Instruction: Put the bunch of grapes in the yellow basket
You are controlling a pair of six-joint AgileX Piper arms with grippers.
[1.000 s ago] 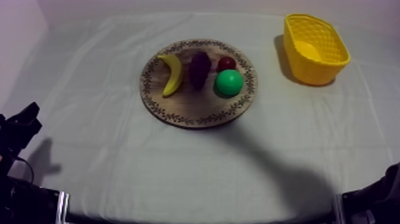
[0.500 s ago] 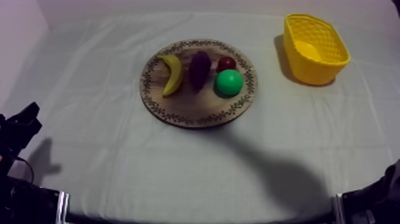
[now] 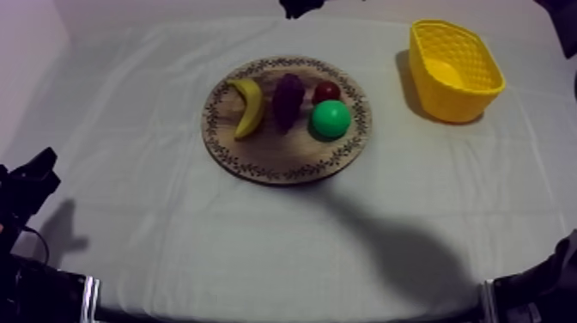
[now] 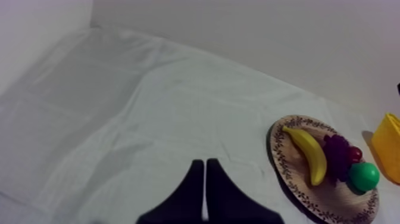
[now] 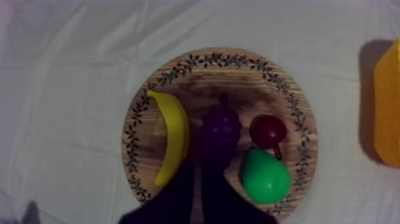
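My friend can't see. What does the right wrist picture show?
The right gripper, shut on nothing, hangs above a round wooden board holding a banana, a bunch of grapes, a small red fruit and a pear.

Text: none readable.
Board (image 3: 276,153): rim carries an ornamental pattern only; no letters or numbers.
Basket (image 3: 436,96): plain woven yellow wall; no label or brand.
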